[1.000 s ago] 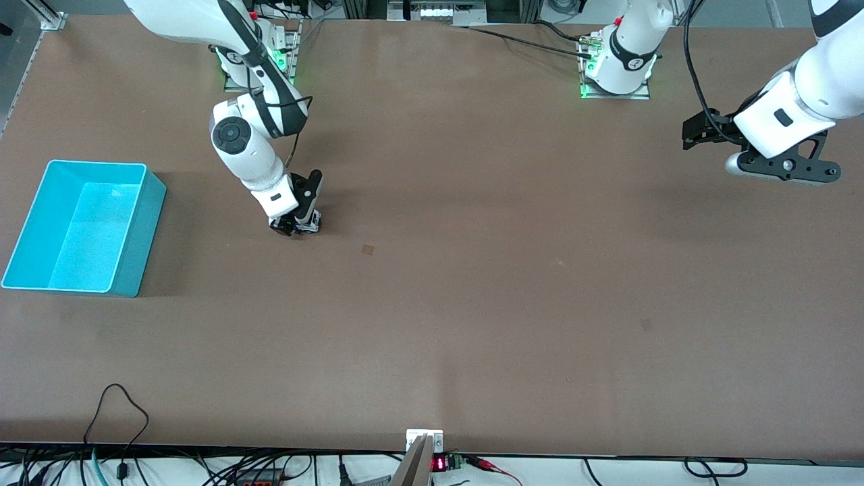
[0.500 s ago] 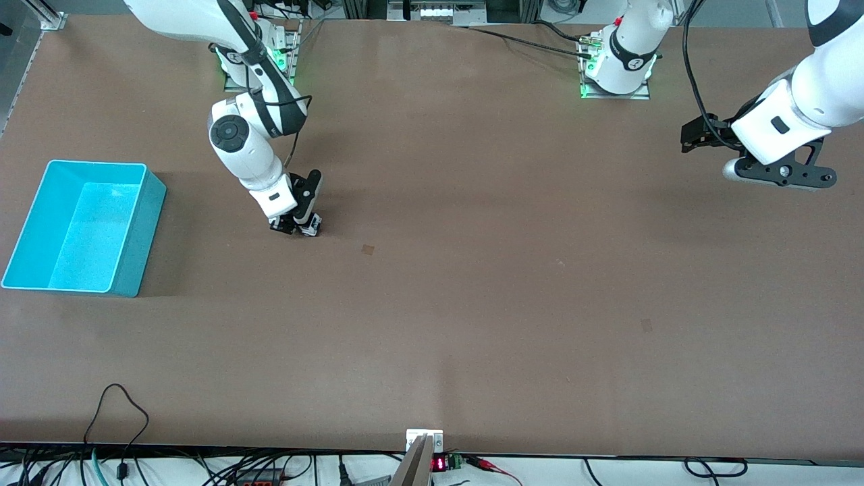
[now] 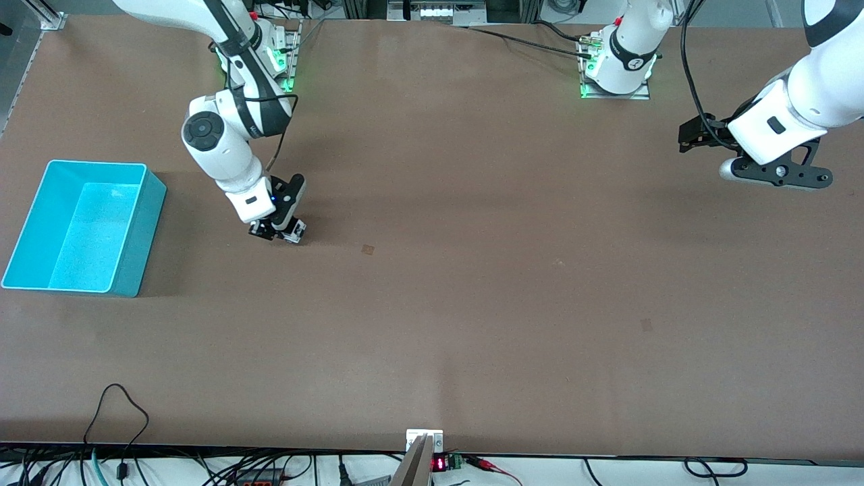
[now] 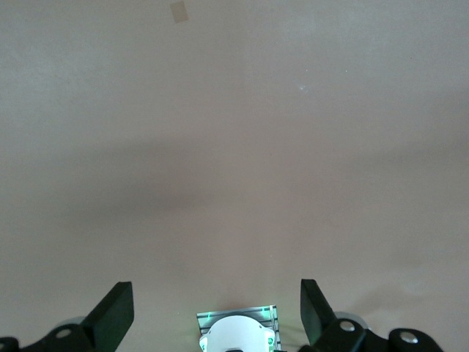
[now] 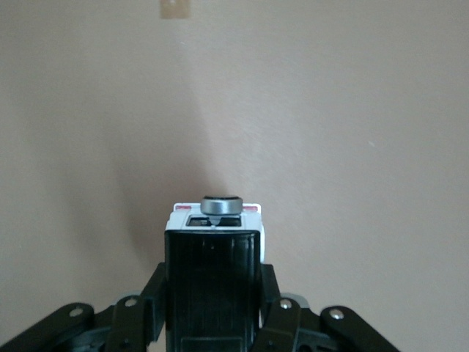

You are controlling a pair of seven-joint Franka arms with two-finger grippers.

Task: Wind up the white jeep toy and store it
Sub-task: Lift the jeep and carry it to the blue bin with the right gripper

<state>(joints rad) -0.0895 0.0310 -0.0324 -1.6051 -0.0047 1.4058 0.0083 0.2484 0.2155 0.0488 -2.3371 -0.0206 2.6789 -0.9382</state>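
The right gripper [image 3: 277, 233] is in the air above the brown table [image 3: 472, 304], its fingers [image 5: 282, 312] clamped on the white jeep toy [image 3: 293, 233], gripping it by the sides. From the right wrist view the jeep [image 5: 214, 282] sits squarely between the fingers, black ribbed roof facing the camera, with a spare wheel [image 5: 221, 205] at its end. I cannot tell whether its wheels rest on the table. The spot is toward the right arm's end of the table, near a turquoise bin [image 3: 27, 236], with bare table between them. A small square tan mark [image 3: 368, 250] lies on the table near the jeep, toward the left arm's end. The left gripper [image 3: 695, 135] waits in the air over the left arm's end of the table, its fingers [image 4: 113, 315] spread wide apart with nothing between them.
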